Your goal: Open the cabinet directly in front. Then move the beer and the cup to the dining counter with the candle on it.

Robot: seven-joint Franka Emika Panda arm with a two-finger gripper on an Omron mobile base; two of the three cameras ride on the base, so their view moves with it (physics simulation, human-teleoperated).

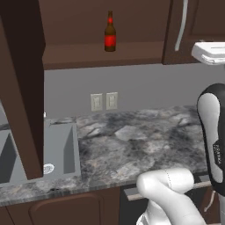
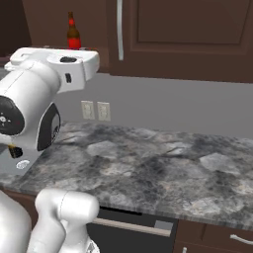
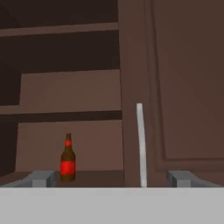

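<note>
The cabinet point(image 3: 70, 87) stands open on its left side, its bottom shelf bare around the upright beer point(image 3: 68, 158), leaving free room on either side of the bottle. The shut right door point(image 3: 175, 87) and its silver handle point(image 3: 141, 144) block the right, just beside the wide-set gripper point(image 3: 111, 178).

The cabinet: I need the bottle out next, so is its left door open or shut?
Open: the cabinet shows its bare shelf with the beer standing upright; the right door remains shut.
</note>
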